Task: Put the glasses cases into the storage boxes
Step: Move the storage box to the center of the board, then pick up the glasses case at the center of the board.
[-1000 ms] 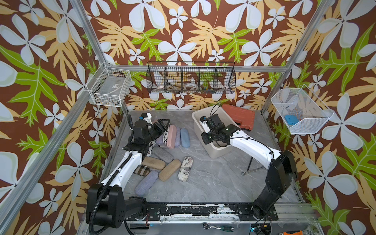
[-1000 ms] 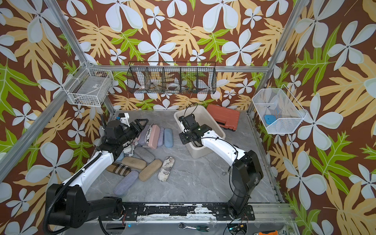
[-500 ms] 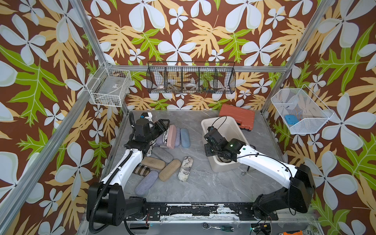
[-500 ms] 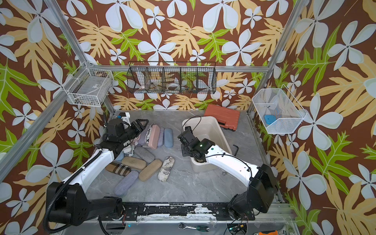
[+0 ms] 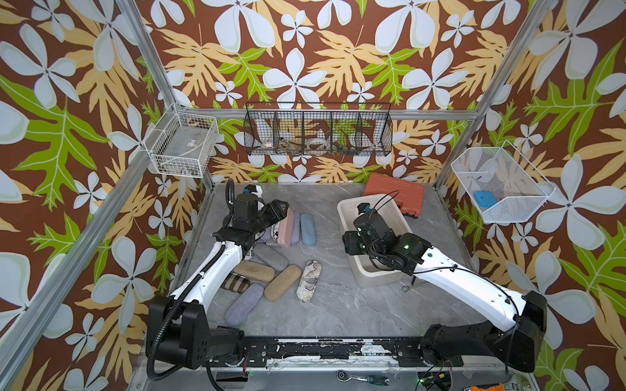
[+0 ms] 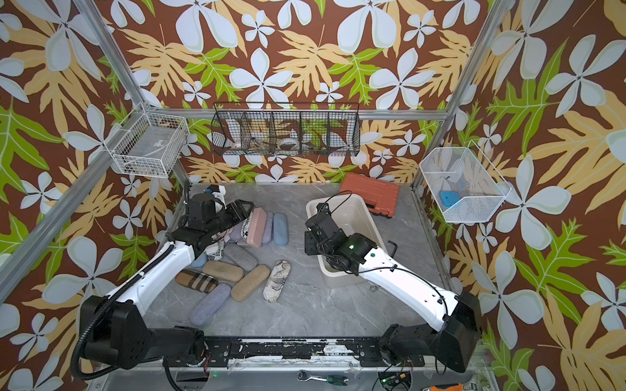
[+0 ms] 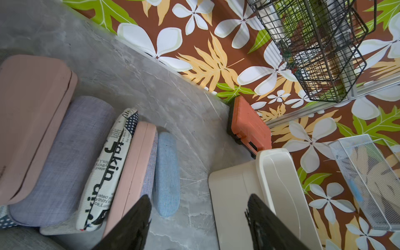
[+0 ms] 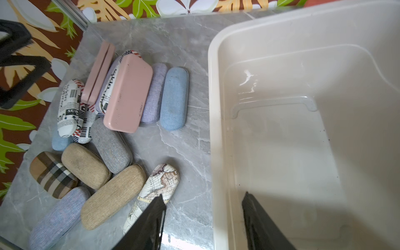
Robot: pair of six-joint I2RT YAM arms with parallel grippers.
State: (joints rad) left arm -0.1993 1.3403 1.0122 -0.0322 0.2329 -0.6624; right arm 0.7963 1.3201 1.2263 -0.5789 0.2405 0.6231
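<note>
Tub: the cream tub stands on the bench right of centre, one long wall facing the cases. The right wrist view shows nothing inside it.
Glasses cases: all lie on the bench left of the tub, 0 stored. A back row leans together, ending in a pink case and a light blue case. A looser fan lies nearer the front, with the map-print case closest to the tub.
Left gripper: the left gripper is open and empty, hovering over the middle of the back row. The light blue case lies flat with bare bench beside it, so it looks the easiest first pick.
Right gripper: the right gripper has its jaws apart, 1 on each side of the tub's wall, clamping nothing. That placement probably serves to steady or position the tub.
Tool case: the orange-red tool case lies just behind the tub and is not for storing.
</note>
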